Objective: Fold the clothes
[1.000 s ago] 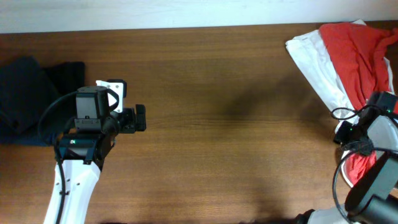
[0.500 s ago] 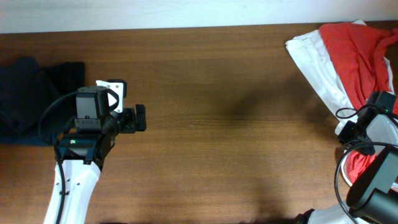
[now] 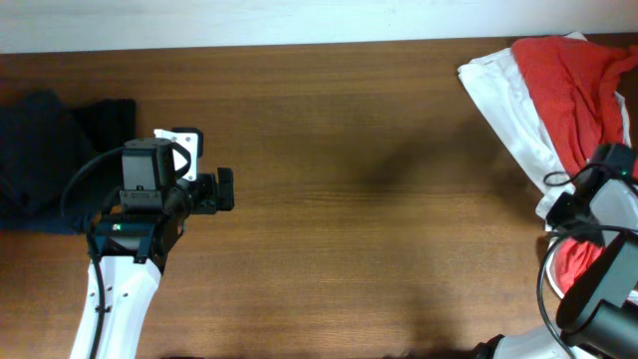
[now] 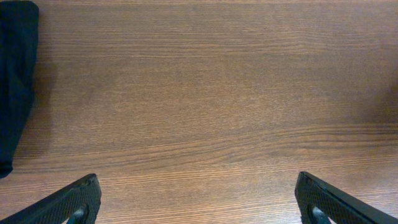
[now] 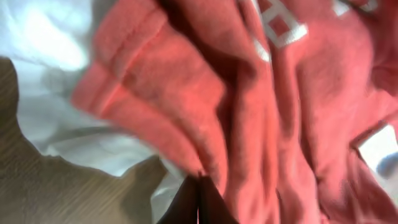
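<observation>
Wooden table [image 3: 349, 199], left hand [image 4: 198, 190] spread apart above it, right hand [image 5: 199, 198] clamped on red T-shirt [image 5: 249, 112]

red-orange T-shirt [image 3: 578, 75], white shirt [image 3: 506, 100], navy garment [image 3: 40, 140]

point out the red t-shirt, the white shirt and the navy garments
red t-shirt [image 3: 573, 75], overhead view, middle of its crumpled body
white shirt [image 3: 498, 95], overhead view, strip left of the red
navy garments [image 3: 45, 150], overhead view, middle of the pile

White lower links, black upper housings. The left arm [image 3: 118, 294] carries a looping black cable [image 3: 75, 194], a small green light [image 3: 118, 227] and a black left claw [image 3: 223, 189]. The right arm [image 3: 610, 264] trails thin black wires [image 3: 558, 179].
</observation>
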